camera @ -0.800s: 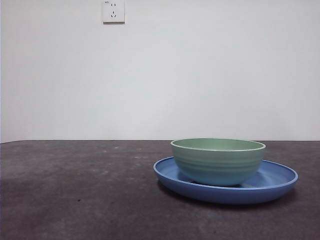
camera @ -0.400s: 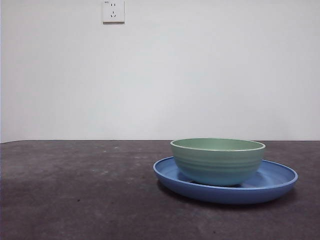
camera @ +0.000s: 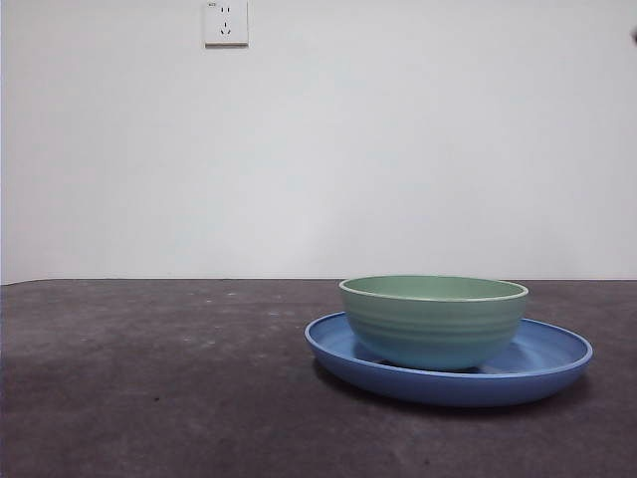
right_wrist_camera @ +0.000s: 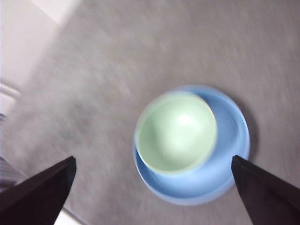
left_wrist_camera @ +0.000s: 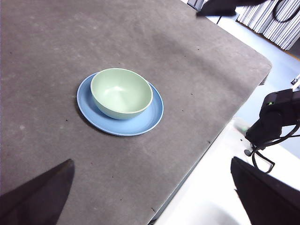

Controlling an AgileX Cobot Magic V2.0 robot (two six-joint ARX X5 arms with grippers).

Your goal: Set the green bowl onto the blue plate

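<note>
Tabletop (camera: pixel 149 378), dark grey and wide, carries everything here. On it lies the blue plate (camera: pixel 557 360), and the green bowl (camera: pixel 434 321) sits upright inside the plate, off-centre toward one side of the rim, as the left wrist view also shows for the plate (left_wrist_camera: pixel 150 118) and the bowl (left_wrist_camera: pixel 121 92). Across the last second neither dish has shifted in the front view; the one change is a small dark tip (camera: pixel 633 36) now at the top right edge, probably an arm. The right wrist picture is smeared, so that arm seems to be moving high above the bowl (right_wrist_camera: pixel 176 131) and plate (right_wrist_camera: pixel 229 164). The right gripper (right_wrist_camera: pixel 150 197) has its jaws spread wide and holds nothing. The left gripper (left_wrist_camera: pixel 150 197) is likewise wide open and empty, well away from the dishes. By my judgement the placing is done, yet the right arm is coming in toward the dishes. A white wall socket (camera: pixel 226 22) is smallest.
</note>
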